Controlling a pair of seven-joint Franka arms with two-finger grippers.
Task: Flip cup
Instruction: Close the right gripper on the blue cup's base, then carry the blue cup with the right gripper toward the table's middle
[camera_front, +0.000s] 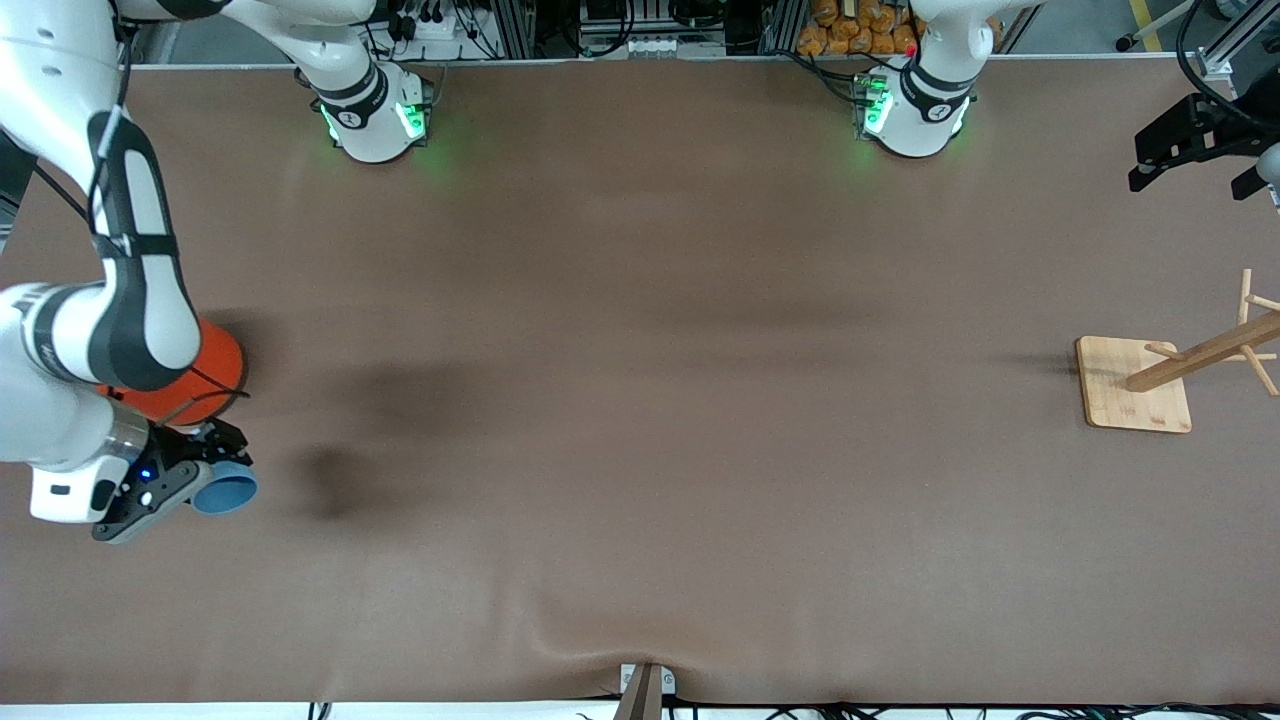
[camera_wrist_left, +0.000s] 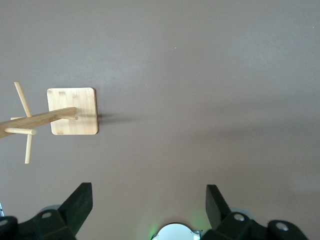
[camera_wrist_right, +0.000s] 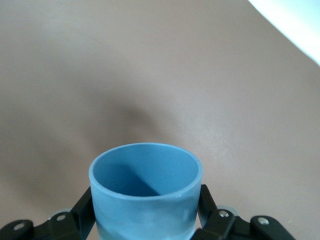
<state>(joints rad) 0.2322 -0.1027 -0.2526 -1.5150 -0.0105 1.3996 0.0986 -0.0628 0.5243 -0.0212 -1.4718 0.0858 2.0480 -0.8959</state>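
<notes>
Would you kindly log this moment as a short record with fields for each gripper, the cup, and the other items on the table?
right gripper: shut on the cup, at the right arm's end of the table
cup: light blue, held on its side, open rim pointing away from the gripper, apparently lifted off the table
left gripper: open, waiting above the left arm's end of the table
orange can: beside the cup, farther from the front camera, partly hidden by the right arm
wooden rack: square base with pegged post, at the left arm's end
table: brown surface
</notes>
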